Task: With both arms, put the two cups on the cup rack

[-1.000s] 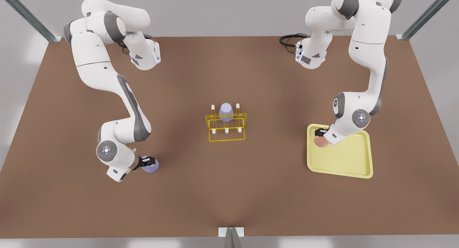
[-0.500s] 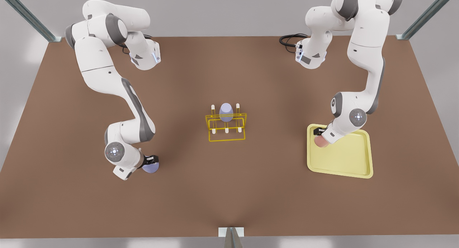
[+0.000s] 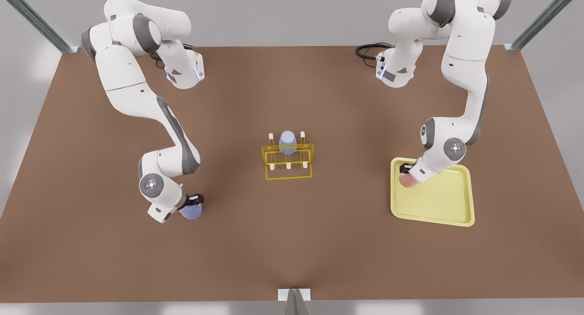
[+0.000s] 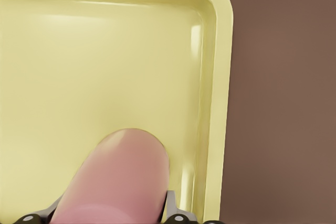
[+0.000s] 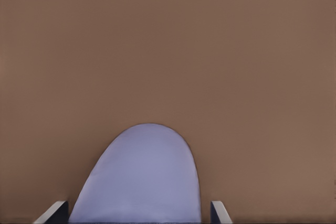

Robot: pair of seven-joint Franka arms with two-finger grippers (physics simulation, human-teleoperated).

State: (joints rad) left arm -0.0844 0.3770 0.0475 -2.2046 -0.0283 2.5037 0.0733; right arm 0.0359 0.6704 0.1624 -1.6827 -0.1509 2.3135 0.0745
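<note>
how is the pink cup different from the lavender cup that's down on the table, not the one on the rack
The pink cup is salmon; the lavender cup is pale purple. The pink cup sits in the yellow tray at the front view's right, the lavender one on the bare brown table at its left. The left gripper brackets the pink cup, the right gripper the lavender. Both are plain, handleless and off the rack.

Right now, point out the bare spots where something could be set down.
Bare table lies wide between the cup rack and the near edge, and between rack and tray. Most of the tray's floor is free. Crowded: the tray corner where the left gripper grips the pink cup, and the right gripper straddling the lavender cup.
</note>
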